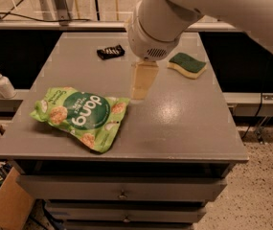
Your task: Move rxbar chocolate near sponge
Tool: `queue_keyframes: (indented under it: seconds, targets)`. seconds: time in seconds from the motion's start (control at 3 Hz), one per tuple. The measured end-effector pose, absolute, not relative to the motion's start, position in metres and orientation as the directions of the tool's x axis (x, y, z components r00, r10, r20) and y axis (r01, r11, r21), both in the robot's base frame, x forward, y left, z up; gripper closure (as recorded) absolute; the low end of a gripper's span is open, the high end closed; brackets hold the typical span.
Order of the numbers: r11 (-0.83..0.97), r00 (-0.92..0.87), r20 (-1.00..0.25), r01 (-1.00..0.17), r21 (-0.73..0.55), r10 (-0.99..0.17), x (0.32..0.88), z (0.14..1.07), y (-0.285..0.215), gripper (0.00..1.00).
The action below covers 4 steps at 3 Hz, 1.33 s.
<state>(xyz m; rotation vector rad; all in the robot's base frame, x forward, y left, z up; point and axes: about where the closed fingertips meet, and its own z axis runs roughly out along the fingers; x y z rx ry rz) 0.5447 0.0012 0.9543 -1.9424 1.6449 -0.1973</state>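
Observation:
The rxbar chocolate (110, 51), a small flat black wrapper with white lettering, lies at the back left of the grey table top (184, 123). The sponge (187, 64), dark green over pale yellow foam, lies at the back right. My gripper (142, 83) hangs from the big white arm above the middle of the table, between the two, nearer the front than both. It is right of and in front of the bar and left of the sponge, and holds nothing that I can see.
A large green snack bag (81, 116) lies at the front left of the table. A soap dispenser bottle (3, 83) stands on a ledge to the left. Drawers (121, 188) are below the table's front edge. A cardboard box (6, 207) sits on the floor at lower left.

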Motion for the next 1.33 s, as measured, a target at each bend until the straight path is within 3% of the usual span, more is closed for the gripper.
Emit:
queue_keyframes:
  seconds: [0.67,1.33]
  targets:
    - [-0.041,0.185,-0.313,-0.909,-0.414,-0.932,0.589,0.934,0.025,0.0]
    - [-0.036,0.188,-0.326,-0.906,-0.422,-0.926,0.592,0.932,0.022,0.0]
